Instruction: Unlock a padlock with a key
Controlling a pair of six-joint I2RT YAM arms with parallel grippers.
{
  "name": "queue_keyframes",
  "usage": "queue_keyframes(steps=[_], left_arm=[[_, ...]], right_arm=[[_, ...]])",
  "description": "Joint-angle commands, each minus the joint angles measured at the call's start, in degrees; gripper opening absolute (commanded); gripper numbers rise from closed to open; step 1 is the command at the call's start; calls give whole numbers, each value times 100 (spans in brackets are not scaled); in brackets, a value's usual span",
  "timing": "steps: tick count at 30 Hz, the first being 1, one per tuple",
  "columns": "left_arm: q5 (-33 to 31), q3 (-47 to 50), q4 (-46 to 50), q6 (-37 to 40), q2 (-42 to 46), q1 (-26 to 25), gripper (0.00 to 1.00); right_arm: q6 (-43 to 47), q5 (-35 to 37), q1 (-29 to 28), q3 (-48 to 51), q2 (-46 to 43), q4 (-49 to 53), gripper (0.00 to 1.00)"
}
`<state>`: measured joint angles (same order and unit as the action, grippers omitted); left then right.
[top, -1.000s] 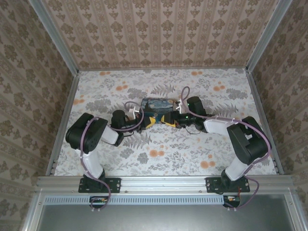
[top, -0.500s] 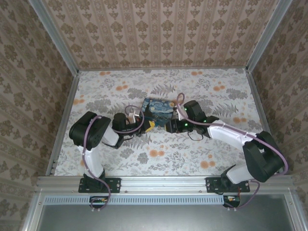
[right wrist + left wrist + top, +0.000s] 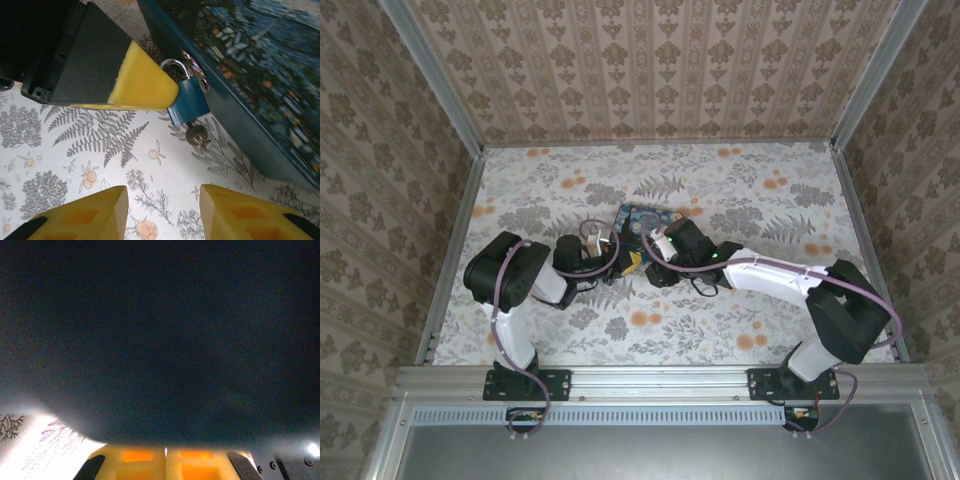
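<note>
Left gripper (image 3: 161, 93), fingers together, touches the small teal-blue metal padlock (image 3: 189, 102), silver key (image 3: 197, 134) in its underside, hanging from the blue-and-yellow painted square box (image 3: 260, 75); right gripper (image 3: 164, 210) hovers nearby, fingers apart.

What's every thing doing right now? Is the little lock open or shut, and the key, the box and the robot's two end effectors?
padlock: shackle looks closed, hanging on the box's clasp.
key: stuck in the padlock's bottom.
painted box: shut.
left end effector: shut, tip against the padlock.
right end effector: open, empty, short of the key.
</note>
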<state>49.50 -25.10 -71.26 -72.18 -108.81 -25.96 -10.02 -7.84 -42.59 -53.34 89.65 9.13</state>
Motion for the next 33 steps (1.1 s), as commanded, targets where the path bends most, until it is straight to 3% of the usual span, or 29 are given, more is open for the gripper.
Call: queue_keyframes(steps=[1,11,25,33], left_arm=[[122,-11,-362,65,-9,-49,0],[235,-126,-361,-59,45,-43,0],[368,-294,-362,-226,58,-45,0],[368,-232,-362,-192,-50,126,0]], right_arm=[[425,468,-49,-339,308,127,45],[908,1034,-193,-620,780,113,50],[1443,1876,-437,-839,1401,-163,40],[1415,2014,-437,-572,1039,-414,44]])
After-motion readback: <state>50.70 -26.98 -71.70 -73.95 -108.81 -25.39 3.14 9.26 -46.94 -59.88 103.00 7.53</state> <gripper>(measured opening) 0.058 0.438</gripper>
